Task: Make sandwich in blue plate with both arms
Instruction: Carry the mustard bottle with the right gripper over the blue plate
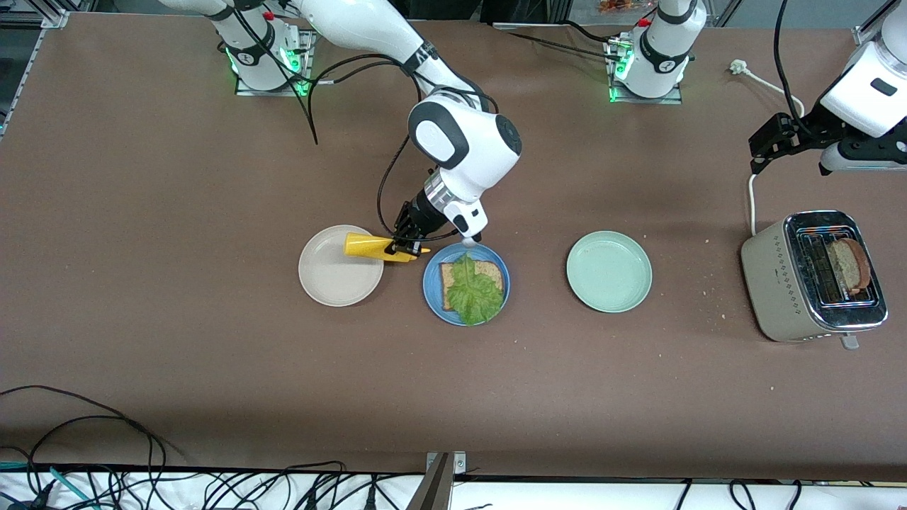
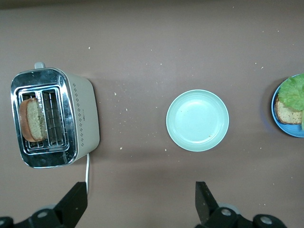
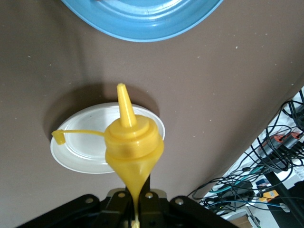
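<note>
The blue plate (image 1: 429,289) holds one brown bread slice (image 1: 449,273) with a green lettuce leaf (image 1: 473,289) on top. My right gripper (image 1: 405,244) is shut on a yellow squeeze bottle (image 1: 367,246), held on its side over the gap between the beige plate and the blue plate, nozzle toward the blue plate. In the right wrist view the bottle (image 3: 133,142) is pinched flat in the gripper (image 3: 137,209). A second bread slice (image 1: 850,265) stands in the toaster (image 1: 776,283). My left gripper (image 1: 769,149) hangs open and empty near the toaster (image 2: 141,197).
A beige plate (image 1: 333,280) lies toward the right arm's end, beside the blue plate. A pale green plate (image 1: 609,271) lies between the blue plate and the toaster. The toaster's white cord (image 1: 752,205) runs toward the bases. Crumbs lie around the toaster.
</note>
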You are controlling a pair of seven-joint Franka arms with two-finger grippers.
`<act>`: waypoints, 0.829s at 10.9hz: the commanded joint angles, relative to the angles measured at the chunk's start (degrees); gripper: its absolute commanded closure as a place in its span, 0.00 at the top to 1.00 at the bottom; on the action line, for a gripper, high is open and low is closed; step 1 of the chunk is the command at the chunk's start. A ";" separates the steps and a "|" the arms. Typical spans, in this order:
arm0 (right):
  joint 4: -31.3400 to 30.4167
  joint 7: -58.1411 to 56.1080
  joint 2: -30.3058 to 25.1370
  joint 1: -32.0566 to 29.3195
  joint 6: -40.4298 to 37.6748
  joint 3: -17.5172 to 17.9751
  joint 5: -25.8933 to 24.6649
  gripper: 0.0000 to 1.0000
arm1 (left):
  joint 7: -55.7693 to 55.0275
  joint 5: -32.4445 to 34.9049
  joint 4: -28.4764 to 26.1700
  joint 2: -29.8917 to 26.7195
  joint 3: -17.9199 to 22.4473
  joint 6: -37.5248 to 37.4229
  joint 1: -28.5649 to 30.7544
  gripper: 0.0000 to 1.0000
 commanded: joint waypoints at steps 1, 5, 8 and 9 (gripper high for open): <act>0.81 0.82 0.83 1.55 -1.43 -0.81 -2.11 0.00 | 0.23 -0.89 1.57 0.64 -0.09 -1.13 0.15 1.00; 0.98 0.73 0.75 1.55 -1.96 -0.81 -2.82 0.00 | 0.32 -0.54 1.57 3.26 0.17 -0.69 1.02 1.00; 1.34 -1.19 -0.91 0.68 -1.87 -2.74 -1.16 0.00 | 0.49 7.52 6.12 13.35 0.26 -0.69 3.04 1.00; 1.51 -2.07 -1.19 0.06 -1.87 -2.83 1.03 0.00 | 1.45 7.38 7.44 15.21 0.17 -0.60 6.27 1.00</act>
